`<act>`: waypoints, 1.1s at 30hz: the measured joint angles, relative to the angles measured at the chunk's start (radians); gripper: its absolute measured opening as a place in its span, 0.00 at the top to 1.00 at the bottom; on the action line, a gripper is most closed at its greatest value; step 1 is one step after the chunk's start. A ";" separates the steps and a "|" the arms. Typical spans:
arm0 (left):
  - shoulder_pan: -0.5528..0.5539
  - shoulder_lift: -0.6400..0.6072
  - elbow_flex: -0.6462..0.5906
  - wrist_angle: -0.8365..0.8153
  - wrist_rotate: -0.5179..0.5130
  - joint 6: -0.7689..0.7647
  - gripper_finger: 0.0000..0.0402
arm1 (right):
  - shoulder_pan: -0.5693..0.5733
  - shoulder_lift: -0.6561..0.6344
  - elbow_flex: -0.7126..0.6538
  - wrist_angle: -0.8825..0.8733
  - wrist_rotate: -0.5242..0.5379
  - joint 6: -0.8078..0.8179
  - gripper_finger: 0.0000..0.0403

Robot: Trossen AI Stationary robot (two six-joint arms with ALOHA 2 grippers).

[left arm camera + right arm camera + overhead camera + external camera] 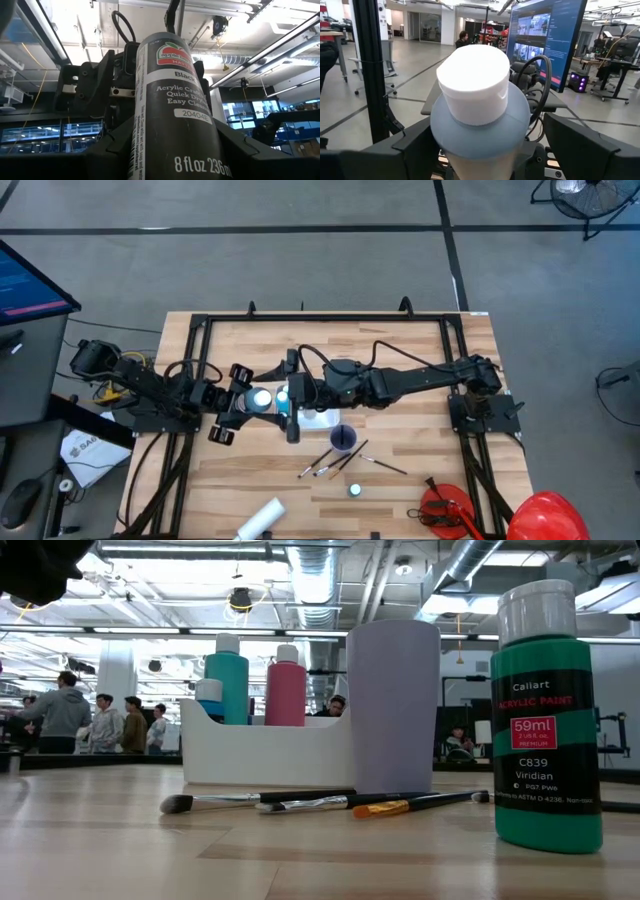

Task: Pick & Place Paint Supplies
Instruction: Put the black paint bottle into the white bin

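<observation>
Being held up over the middle of the wooden table point(420, 380), a tall black plastic paint bottle point(175, 100) with a round white cap point(474, 82) is kept between the two arms. The left tool point(242, 404) is closed partway, and the bottle's lower part is squeezed between its fingers. The right tool point(485, 155) is spread wide. Its fingers are placed on both sides of the cap end, and a gap can be seen on one side, so nothing seems to be gripped by it yet.

It looks like the bottle is being passed from one arm to the other. That may be why it is held at its bottom, so the top is left free to be taken.

A label with white words and a red apple mark is stuck on the bottle. Its shoulder looks pale blue-grey under the cap.

Close by, a white plastic tub point(260, 750) is seen with a teal bottle point(228, 680) and a pink bottle point(286, 688) standing in it. The black bottle is likely meant to be put there too.
</observation>
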 joint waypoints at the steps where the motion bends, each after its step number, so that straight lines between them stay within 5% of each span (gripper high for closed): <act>1: 0.000 0.000 0.000 0.000 0.000 0.000 0.56 | 0.000 0.000 0.000 0.000 0.000 0.005 0.20; 19: 0.000 0.001 -0.001 -0.015 -0.037 -0.022 0.48 | 0.008 -0.002 0.000 -0.057 0.023 -0.009 0.59; 28: 0.000 -0.026 -0.001 -0.144 -0.096 0.017 0.46 | 0.026 -0.017 -0.001 -0.156 0.142 -0.004 0.54; 33: -0.002 -0.144 0.001 -0.357 -0.270 0.095 0.42 | 0.051 -0.041 -0.005 -0.235 0.224 0.001 0.59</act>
